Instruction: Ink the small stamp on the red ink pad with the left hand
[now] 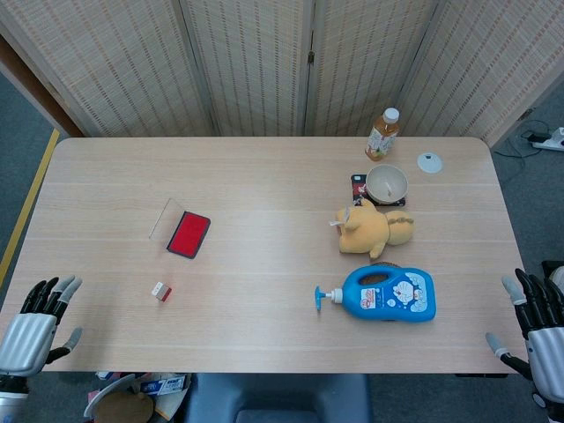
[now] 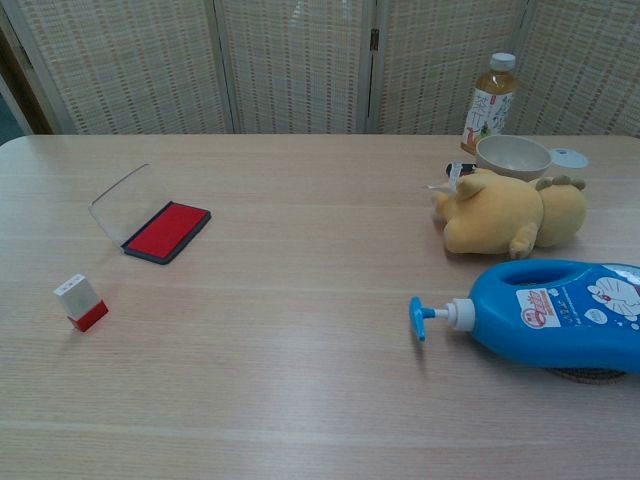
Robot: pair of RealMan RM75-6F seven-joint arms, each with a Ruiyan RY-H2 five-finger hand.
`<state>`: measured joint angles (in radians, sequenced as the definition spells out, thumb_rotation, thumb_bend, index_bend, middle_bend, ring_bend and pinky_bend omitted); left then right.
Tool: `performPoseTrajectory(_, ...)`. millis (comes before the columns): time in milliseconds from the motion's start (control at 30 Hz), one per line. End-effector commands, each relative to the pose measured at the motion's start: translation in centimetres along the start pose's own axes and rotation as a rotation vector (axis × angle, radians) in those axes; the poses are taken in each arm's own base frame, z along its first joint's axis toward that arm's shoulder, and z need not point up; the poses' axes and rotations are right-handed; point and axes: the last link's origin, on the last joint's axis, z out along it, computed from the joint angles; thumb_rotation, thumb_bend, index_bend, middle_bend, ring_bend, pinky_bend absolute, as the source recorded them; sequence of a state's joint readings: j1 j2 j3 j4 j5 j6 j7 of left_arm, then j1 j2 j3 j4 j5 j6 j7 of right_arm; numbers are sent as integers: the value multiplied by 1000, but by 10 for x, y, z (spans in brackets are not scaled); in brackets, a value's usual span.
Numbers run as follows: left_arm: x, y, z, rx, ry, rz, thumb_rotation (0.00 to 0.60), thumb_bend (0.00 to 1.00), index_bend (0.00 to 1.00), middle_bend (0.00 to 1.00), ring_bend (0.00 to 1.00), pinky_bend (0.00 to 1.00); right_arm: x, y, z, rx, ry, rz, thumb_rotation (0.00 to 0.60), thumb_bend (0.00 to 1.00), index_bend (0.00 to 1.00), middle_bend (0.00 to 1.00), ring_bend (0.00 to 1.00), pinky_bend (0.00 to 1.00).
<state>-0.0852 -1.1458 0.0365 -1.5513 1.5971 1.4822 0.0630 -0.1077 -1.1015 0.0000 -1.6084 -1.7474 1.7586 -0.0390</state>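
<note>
We see the small stamp [image 1: 161,292] standing alone on the pale wood-grain table [image 1: 264,176], a squat block with a white upper part and a red base. It sits near the front left, just nearer to us than the red ink pad [image 1: 189,234] and apart from it. The pad is a flat rectangle in a dark tray, its clear lid [image 1: 165,218] hinged open on the far-left side; its long axis runs from near-left to far-right.

On the right lie a glossy blue pump bottle [image 1: 388,294] on its side, nozzle pointing left, a soft yellow plush toy [image 1: 374,231], a round beige bowl [image 1: 387,183], a tea bottle [image 1: 382,134] and a small white disc [image 1: 429,162].

Only the head view shows the hands. Our left hand [image 1: 33,328] hovers off the table's near-left corner, fingers spread, holding nothing. Our right hand [image 1: 539,337] sits beyond the near-right edge, fingers likewise apart and empty. The chest view shows the stamp's two-tone sides more plainly.
</note>
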Motion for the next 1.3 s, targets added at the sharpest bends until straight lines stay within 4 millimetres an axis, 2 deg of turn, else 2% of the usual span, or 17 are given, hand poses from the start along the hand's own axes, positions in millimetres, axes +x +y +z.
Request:
performPoseTrajectory(33, -1, 1, 1, -3, -7, 0, 600, 343, 65, 26, 0, 57, -1, 0, 1, -1, -4, -1, 600, 204, 0, 0, 0, 0)
performPoseTrajectory(333, -1, 5, 6, -37, -39, 5, 600, 344, 70, 26, 0, 57, -1, -1, -2, -5, -1, -4, 600, 204, 0, 0, 0, 0)
performPoseTrajectory(467, 6, 22, 21, -164, -61, -53, 600, 344, 107, 26, 0, 57, 1, 0, -2, -10, 5, 1, 600, 204, 0, 0, 0, 0)
performPoseTrajectory(600, 8, 36, 37, -229, -87, -26, 600, 343, 111, 26, 0, 57, 1, 2, 1, -13, 2, 7, 600, 204, 0, 0, 0, 0)
performPoseTrajectory(767, 1, 56, 57, -274, -154, -20, 600, 344, 111, 26, 0, 57, -3, 2, 6, -7, -28, 9, 600, 204, 0, 0, 0, 0)
performPoseTrajectory(967, -13, 68, 80, -255, -268, -2, 600, 344, 83, 23, 0, 57, -6, 0, 9, 8, -51, 9, 600, 204, 0, 0, 0, 0)
performPoseTrajectory(1300, -27, 71, 107, -208, -343, 31, 600, 344, 100, 26, 0, 57, 0, 2, 3, 13, -28, 23, 600, 205, 0, 0, 0, 0)
